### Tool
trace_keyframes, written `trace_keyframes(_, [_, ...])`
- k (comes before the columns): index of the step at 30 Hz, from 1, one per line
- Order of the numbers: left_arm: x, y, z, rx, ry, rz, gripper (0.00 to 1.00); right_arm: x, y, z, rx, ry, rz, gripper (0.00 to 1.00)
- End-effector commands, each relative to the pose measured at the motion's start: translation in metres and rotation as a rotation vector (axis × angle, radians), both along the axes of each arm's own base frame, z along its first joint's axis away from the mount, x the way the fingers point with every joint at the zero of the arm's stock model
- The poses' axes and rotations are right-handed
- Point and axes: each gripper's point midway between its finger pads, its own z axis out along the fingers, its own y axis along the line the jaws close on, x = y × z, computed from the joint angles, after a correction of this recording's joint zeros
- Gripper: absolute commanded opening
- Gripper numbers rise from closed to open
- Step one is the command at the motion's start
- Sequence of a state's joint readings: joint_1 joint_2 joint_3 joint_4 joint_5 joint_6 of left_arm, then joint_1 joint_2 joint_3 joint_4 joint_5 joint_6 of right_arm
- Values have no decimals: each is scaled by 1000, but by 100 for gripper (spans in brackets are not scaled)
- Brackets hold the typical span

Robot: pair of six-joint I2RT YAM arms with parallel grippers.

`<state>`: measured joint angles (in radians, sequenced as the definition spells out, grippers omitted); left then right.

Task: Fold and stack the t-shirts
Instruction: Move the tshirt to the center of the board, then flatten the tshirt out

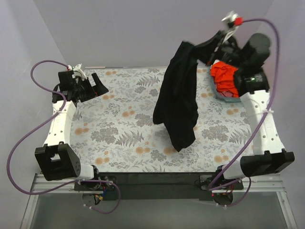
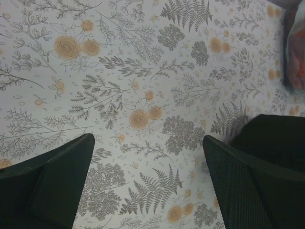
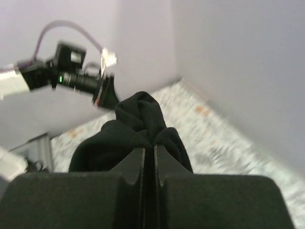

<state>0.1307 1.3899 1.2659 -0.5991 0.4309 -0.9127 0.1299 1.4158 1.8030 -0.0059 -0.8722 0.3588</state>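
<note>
The black t-shirt [image 1: 177,102] hangs bunched from my right gripper [image 1: 198,48], which is raised high at the back right. In the right wrist view the jaws are shut on a fold of the black shirt [image 3: 143,121]. Its lower end reaches the floral table [image 1: 119,124]. The orange-red shirt [image 1: 224,76] lies in the teal basket [image 1: 228,98] at the right. My left gripper [image 1: 95,86] is open and empty at the back left, over bare table. In the left wrist view [image 2: 147,152] the black shirt's edge [image 2: 276,143] shows at the right.
The teal basket stands at the table's back right, under my right arm. Its blurred corner with orange and pink cloth [image 2: 298,52] shows in the left wrist view. Pale walls close the back and sides.
</note>
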Motion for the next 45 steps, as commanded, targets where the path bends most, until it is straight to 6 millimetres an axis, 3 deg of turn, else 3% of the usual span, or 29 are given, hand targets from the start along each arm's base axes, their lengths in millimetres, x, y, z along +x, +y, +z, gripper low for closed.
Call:
trace_keyframes(1, [-3, -6, 22, -57, -78, -22, 98, -2, 28, -73, -92, 89, 13, 1])
trace_keyframes(2, [-4, -6, 23, -52, -90, -30, 98, 2, 32, -95, -129, 93, 1, 8])
trace_keyframes(3, [-5, -7, 22, -45, -94, -39, 98, 6, 37, -141, -174, 184, -2, 37])
trace_keyframes(5, [-6, -6, 19, -29, -91, -44, 98, 11, 46, -182, -249, 228, -30, 90])
trace_keyframes(6, [-8, -7, 17, -10, -93, -77, 98, 17, 43, -213, -305, 284, -46, 99])
trace_keyframes(9, [-23, -24, 14, -7, -85, -266, 98, 49, 18, -236, -410, 323, -195, 98])
trace_keyframes(10, [-26, -26, 11, -7, -83, -282, 98, 53, 0, -244, -441, 375, -234, 99])
trace_keyframes(12, [-36, -29, 4, 17, -101, -334, 98, 57, -22, -252, -497, 387, -259, 98])
trace_keyframes(14, [-49, -38, 3, 19, -133, -408, 98, 44, -53, -270, -566, 450, -256, 98])
trace_keyframes(15, [-54, -43, 3, 37, -171, -470, 98, 33, -63, -278, -610, 467, -253, 98])
trace_keyframes(17, [-68, -64, -5, 61, -182, -567, 98, -4, -79, -322, -760, 520, -186, 99])
trace_keyframes(19, [-79, -85, -23, 144, -177, -680, 97, -36, -88, -337, -845, 487, -149, 99])
trace_keyframes(20, [-96, -115, -36, 166, -163, -795, 95, -63, -92, -363, -893, 536, -122, 98])
trace_keyframes(23, [-114, -155, -64, 266, -164, -958, 93, -100, -95, -407, -1055, 557, -75, 96])
trace_keyframes(27, [-99, -181, -103, 369, -134, -990, 87, -120, -98, -442, -1167, 627, -48, 90])
trace_keyframes(28, [-94, -184, -125, 385, -73, -994, 85, -119, -98, -445, -1183, 643, -54, 89])
trace_keyframes(29, [-87, -185, -133, 412, -48, -961, 83, -116, -98, -447, -1189, 666, -61, 89])
trace_keyframes(33, [-48, -189, -152, 482, -64, -862, 81, -110, -92, -459, -1186, 790, -60, 87])
trace_keyframes(35, [-45, -192, -160, 484, -62, -861, 78, -111, -88, -460, -1169, 823, -44, 87])
trace_keyframes(38, [-44, -189, -173, 521, -36, -866, 48, -111, -73, -463, -1109, 899, -8, 87])
trace_keyframes(39, [-45, -185, -179, 532, -6, -857, 26, -113, -67, -469, -1091, 945, 20, 86])
trace_keyframes(41, [-40, -172, -180, 541, 28, -814, 0, -109, -63, -474, -1076, 996, 17, 85])
trace_keyframes(44, [-37, -150, -156, 427, 61, -741, 0, -109, -54, -489, -1052, 1082, 61, 69])
trace_keyframes(45, [-34, -143, -141, 396, 59, -717, 0, -108, -51, -497, -1046, 1112, 74, 59])
